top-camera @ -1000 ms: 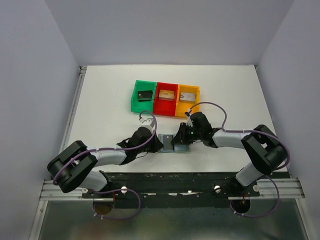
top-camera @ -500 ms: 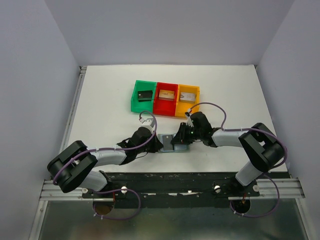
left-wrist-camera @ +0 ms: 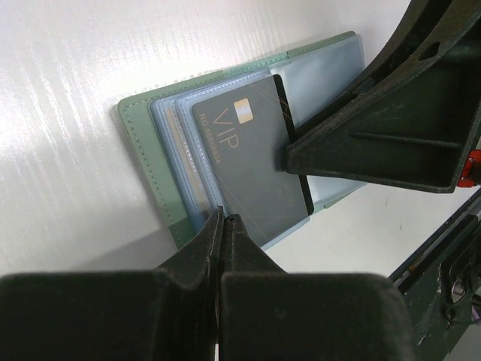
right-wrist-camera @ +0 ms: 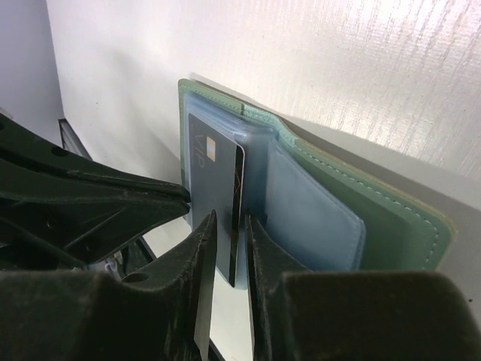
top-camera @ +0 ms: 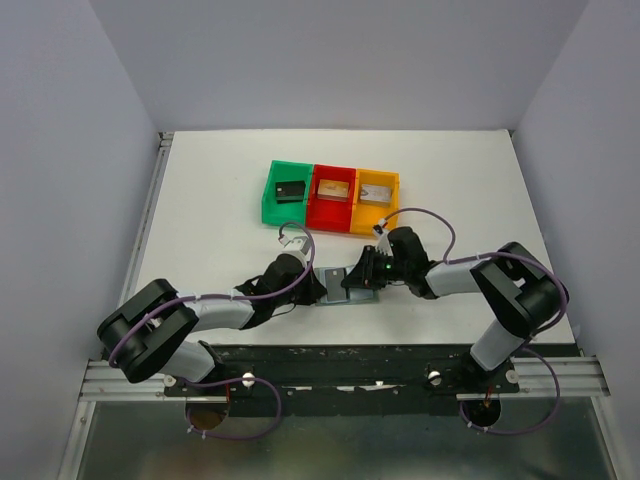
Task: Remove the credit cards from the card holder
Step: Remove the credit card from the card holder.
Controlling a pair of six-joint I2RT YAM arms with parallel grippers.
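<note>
The card holder (top-camera: 338,285) lies open on the table between both grippers, green outside (left-wrist-camera: 146,150) with light blue sleeves inside. A dark grey credit card marked VIP (left-wrist-camera: 248,158) sticks partway out of a sleeve. My left gripper (left-wrist-camera: 224,219) is shut, its tips resting on the holder's near edge. My right gripper (right-wrist-camera: 230,218) stands narrowly open with one finger on each side of the grey card (right-wrist-camera: 214,169), small gaps showing at both. A blue pocket (right-wrist-camera: 312,214) lies beside it.
At the back stand a green bin (top-camera: 270,205) with a black card (top-camera: 291,190), a red bin (top-camera: 330,217) with a tan card (top-camera: 334,188), and a yellow bin (top-camera: 372,223) with a silvery card (top-camera: 374,192). Both arms crowd the holder.
The right arm's elbow has drifted slightly left and its jaws have narrowed a little around the grey card. The left arm and the holder have not moved.
</note>
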